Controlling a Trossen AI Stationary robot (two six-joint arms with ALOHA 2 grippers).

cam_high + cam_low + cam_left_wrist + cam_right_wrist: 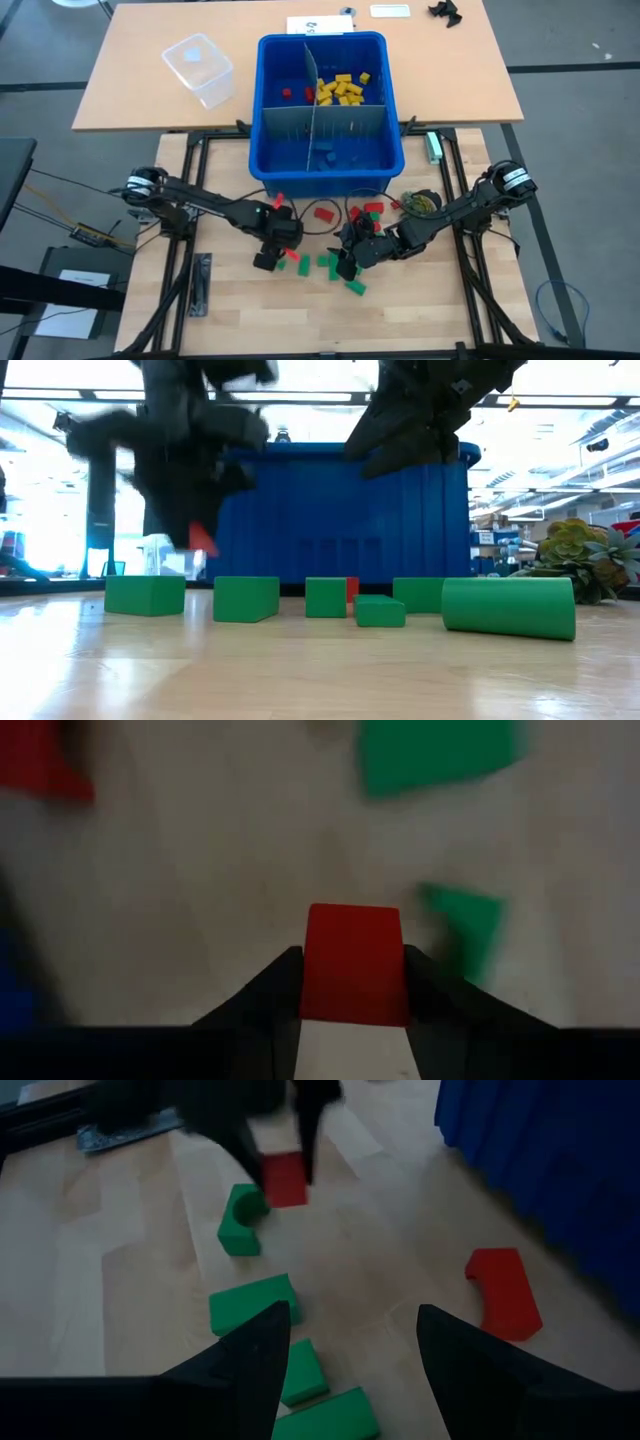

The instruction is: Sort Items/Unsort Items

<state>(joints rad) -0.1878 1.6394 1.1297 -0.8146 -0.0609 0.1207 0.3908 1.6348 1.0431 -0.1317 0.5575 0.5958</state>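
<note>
Left wrist view: left gripper (352,982) clamps red block (353,963) near its edge; may slip. Right gripper (350,1342) open, empty, close by; collision possible.

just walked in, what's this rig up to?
Two arms are sorting toy blocks by colour into a divided blue bin. The left gripper is closed on a red block, held just above the table in front of the bin. The right gripper hangs open and empty over the loose green blocks beside it. Yellow blocks already fill one rear compartment, with a few red ones next door. More red and green blocks lie on the table.
</note>
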